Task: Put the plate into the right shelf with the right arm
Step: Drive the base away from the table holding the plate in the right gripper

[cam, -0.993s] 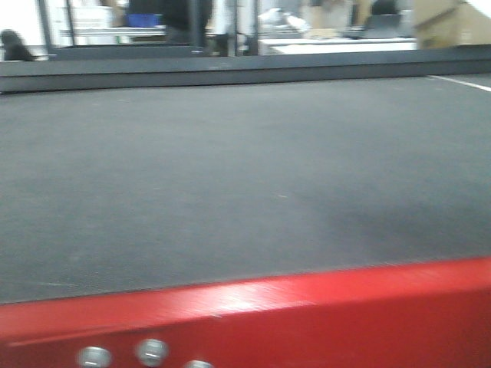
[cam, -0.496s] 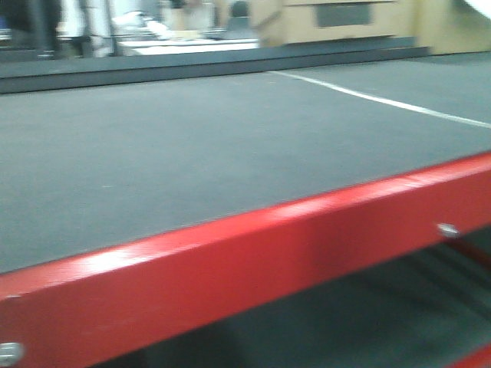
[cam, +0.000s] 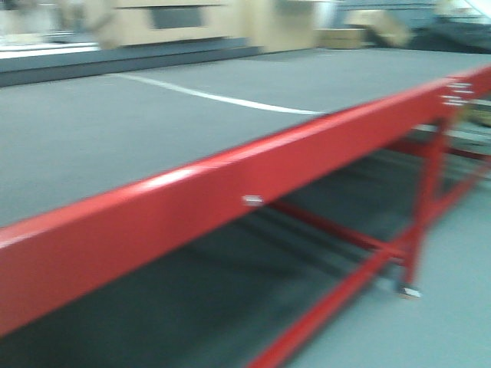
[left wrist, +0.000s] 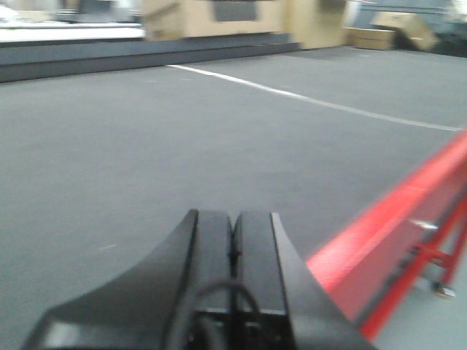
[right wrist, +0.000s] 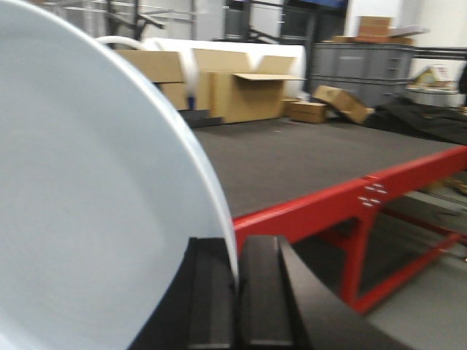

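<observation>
— Looking at what?
— Red-framed table (cam: 192, 203), grey matted top, cardboard boxes (right wrist: 244, 95) beyond.
— And the plate (right wrist: 87, 204)?
— Standing on edge, rim pinched by the right gripper (right wrist: 237, 255); left gripper (left wrist: 233, 222) closed, empty.

Seen from its wrist camera, the left gripper (left wrist: 233, 219) points forward and roughly level. Its two black fingers (left wrist: 214, 255) are pressed flat together along their whole visible length, leaving only a thin seam, and they hold nothing. The broad dark gripper body flares out behind them toward the wrist.

The right gripper (right wrist: 237, 251) also points forward, with its black fingers (right wrist: 263, 292) drawn close side by side. Between them they pinch the lower rim of the plate (right wrist: 87, 204), gripping it at the edge only. The plate stands on edge and rises up and to the left from the jaws.
</observation>
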Controlling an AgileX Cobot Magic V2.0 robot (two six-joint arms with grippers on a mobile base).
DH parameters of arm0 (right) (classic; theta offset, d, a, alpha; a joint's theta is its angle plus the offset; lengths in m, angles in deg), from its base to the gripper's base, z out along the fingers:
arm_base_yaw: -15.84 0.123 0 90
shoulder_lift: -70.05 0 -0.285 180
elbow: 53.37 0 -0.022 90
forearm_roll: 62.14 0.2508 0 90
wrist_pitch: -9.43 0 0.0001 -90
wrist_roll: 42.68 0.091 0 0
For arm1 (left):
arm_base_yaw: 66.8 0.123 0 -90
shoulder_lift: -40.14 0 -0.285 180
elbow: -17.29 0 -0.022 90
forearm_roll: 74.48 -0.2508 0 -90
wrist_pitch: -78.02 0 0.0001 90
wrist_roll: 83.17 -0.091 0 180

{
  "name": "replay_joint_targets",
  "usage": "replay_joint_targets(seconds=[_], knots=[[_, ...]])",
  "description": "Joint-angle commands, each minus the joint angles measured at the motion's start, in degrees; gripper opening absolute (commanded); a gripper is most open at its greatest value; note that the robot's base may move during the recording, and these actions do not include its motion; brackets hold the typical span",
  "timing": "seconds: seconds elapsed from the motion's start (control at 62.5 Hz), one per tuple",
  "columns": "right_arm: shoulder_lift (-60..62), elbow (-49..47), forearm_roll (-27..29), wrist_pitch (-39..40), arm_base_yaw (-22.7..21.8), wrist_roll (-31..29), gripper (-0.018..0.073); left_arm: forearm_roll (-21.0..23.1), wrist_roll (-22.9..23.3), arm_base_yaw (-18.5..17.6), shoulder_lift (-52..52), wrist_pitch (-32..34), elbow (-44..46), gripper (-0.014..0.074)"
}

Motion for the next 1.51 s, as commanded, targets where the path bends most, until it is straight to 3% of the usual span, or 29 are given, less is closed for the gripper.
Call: replay_joint_targets(seconds=[0.0,1.489], knots=[[-0.37,-1.78,0.32,5.69,-0.27,-0.21,0.0056,0.47,0.40,-0.11,-0.59,5.16,-0.59,-0.0128],[-0.37,-1.78,0.32,5.69,-0.27,-0.21,0.0056,0.47,0.40,-0.11,-0.59,5.16,-0.59,-0.0128]])
